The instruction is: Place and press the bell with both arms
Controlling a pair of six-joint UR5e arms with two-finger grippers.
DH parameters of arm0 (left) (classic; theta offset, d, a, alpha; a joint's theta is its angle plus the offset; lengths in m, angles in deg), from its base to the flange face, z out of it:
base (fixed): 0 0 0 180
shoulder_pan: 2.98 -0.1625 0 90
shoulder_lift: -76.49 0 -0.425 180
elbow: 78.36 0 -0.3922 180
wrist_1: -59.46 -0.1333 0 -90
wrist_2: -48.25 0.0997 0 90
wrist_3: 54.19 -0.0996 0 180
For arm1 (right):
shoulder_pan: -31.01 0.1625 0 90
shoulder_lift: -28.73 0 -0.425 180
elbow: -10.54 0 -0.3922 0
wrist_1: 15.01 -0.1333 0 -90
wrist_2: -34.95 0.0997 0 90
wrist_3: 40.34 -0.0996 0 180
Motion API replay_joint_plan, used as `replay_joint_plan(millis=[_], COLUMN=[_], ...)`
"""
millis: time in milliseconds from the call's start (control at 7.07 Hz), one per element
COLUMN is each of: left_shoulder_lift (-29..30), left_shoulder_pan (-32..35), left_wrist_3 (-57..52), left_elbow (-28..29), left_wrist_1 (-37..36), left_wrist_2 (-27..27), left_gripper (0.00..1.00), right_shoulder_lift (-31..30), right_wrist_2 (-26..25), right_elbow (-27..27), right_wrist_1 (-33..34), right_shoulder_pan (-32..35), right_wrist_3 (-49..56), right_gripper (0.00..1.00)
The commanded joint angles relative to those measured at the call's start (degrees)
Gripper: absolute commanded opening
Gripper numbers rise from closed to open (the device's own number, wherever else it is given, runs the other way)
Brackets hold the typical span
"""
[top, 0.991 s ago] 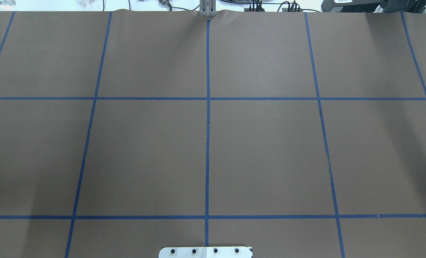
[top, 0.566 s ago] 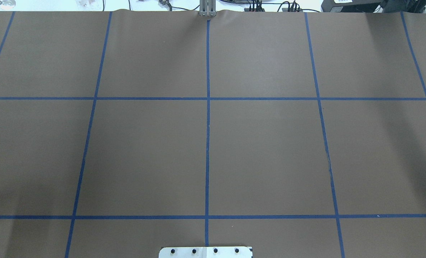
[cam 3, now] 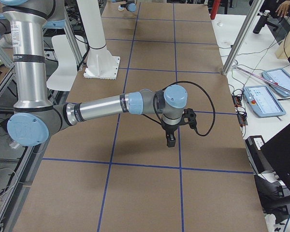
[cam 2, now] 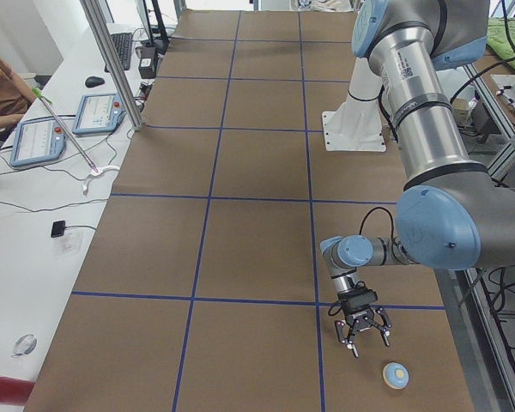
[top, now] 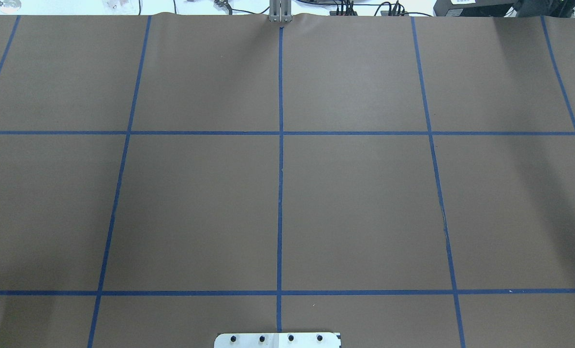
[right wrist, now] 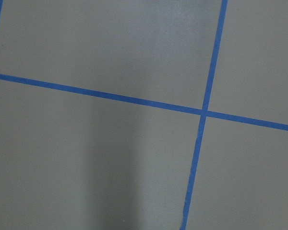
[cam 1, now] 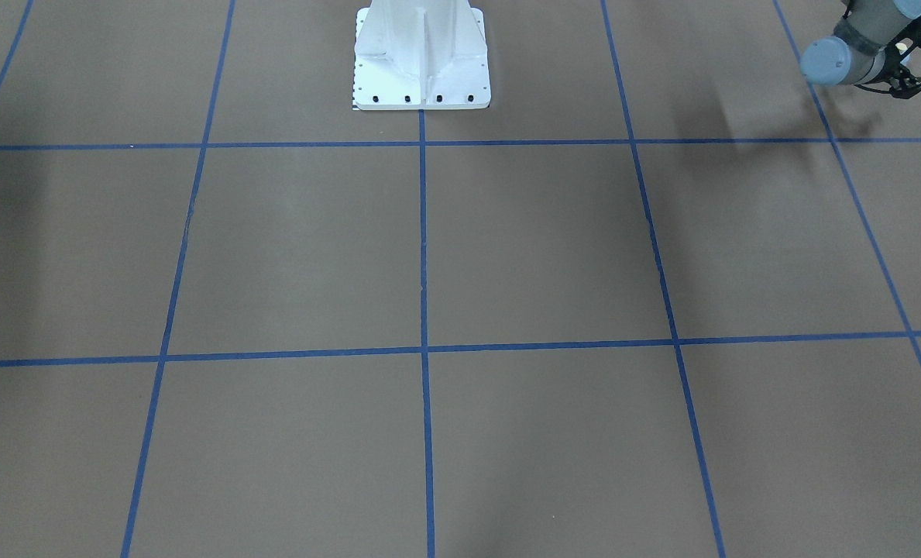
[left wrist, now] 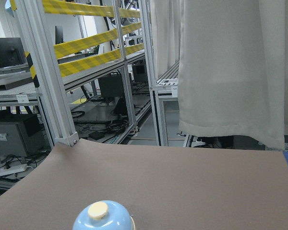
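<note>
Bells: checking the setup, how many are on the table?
1. The bell stands on the table at the robot's left end, close to the left gripper, not touching; none seems hidden.

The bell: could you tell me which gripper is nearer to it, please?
Left. The left gripper hangs close beside the bell at the left end of the table; the right gripper is far off, toward the opposite end.

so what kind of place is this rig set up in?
Most likely a robotics lab test cell: a table covered in brown sheet with a blue tape grid, teach pendants on the side bench, and aluminium framing with yellow hazard tape.
</note>
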Motion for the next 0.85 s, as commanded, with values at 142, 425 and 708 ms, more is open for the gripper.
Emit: replay_joint_plan(millis=[142,425,708], left_shoulder_lift=[0.17,0.35,0.18], left_shoulder_pan=[-7.5,-14.44,-18.33], left_wrist_3=[5.17,11.13,15.63], left_elbow=[5.73,5.75,5.75], left_wrist_1=[7.17,9.9,11.49], left_wrist_2=[-3.81,-8.29,-10.59], left_gripper=[1.0,1.0,1.0], right_shoulder_lift=[-0.07,-0.15,-0.24], right_wrist_2=[0.0,-0.09,-0.09], right_elbow=[-0.09,-0.09,-0.09], right_wrist_1=[0.0,0.0,0.0], right_shoulder_pan=[0.0,0.0,0.0], right_wrist_3=[0.0,0.0,0.0], right_gripper=[1.0,1.0,1.0])
